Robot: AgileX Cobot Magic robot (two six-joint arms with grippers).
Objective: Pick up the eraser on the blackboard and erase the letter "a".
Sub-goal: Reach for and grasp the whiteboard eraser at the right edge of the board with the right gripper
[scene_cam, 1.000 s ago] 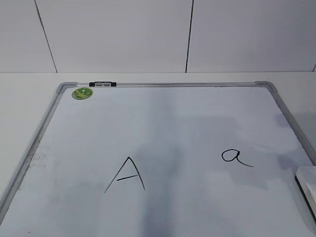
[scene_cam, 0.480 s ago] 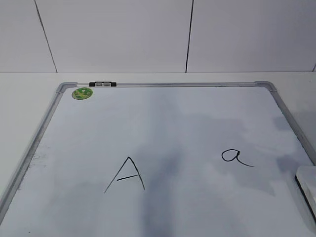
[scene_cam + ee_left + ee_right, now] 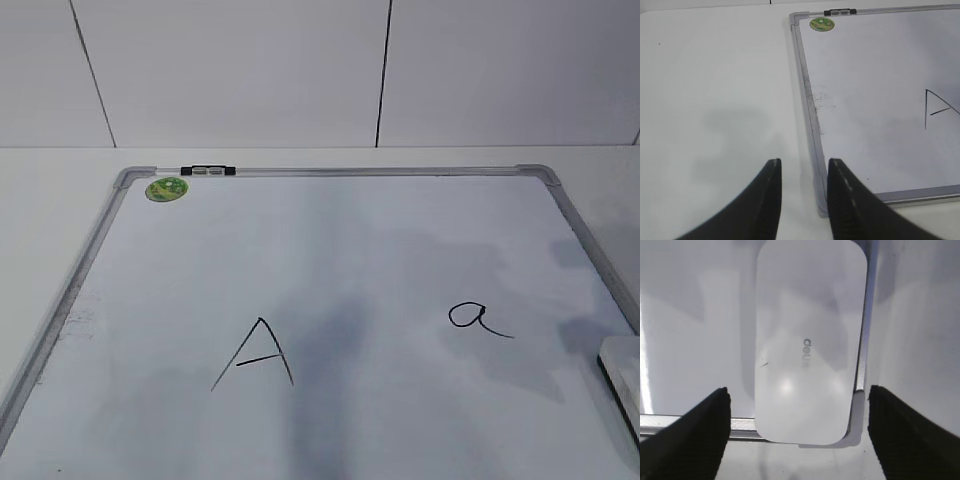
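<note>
Eraser (image 3: pixel 810 340) first: a white oblong block with rounded corners and small grey print on top, lying flat in a corner of the blackboard (image 3: pixel 350 250), against the grey frame (only its edge shows in the exterior view). The right gripper (image 3: pixel 799 427) hovers over it, fingers spread wide to either side, not touching. The letter "a" (image 3: pixel 478 319) sits well apart from a larger "A" (image 3: pixel 256 355). A green magnet (image 3: pixel 167 188) sits by the clip (image 3: pixel 208 171). The left gripper (image 3: pixel 804 167), fingers slightly parted, hangs over the table (image 3: pixel 715 90) holding nothing.
</note>
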